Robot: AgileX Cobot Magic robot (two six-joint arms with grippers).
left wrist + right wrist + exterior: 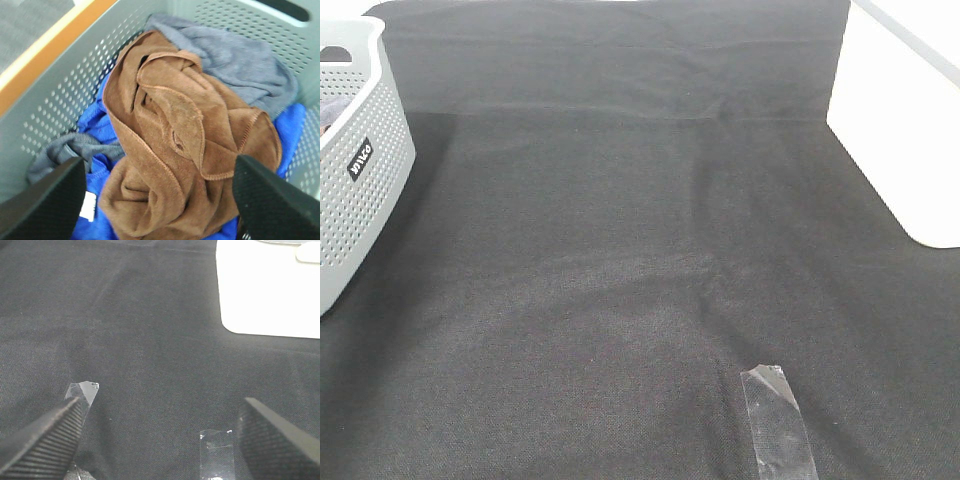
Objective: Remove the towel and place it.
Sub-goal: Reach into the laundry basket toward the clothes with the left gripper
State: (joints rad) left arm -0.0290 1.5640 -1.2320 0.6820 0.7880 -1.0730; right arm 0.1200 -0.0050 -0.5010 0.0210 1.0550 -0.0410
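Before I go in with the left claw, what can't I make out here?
High view: crumpled reddish-brown terry towel hidden; the left edge cuts the grey perforated plastic basket, whose wall blocks its contents.
High view: left claw and right claw out of frame.
Left wrist view: a black finger partly covers the small white tag; its owner cloth unclear.

Saw a white round-cornered bin or tray on the right side. Found the table covered by a black cloth (620, 250), spread flat, with a shallow crease running across the far part. Noted a grey perforated basket (365, 190) standing on the cloth at the left edge, a dark label on its wall. Spotted a clear tape strip (775, 415) stuck to the cloth near the front, right of the middle. Made out a second tape strip (82, 392) in the right wrist view, apart from the other.
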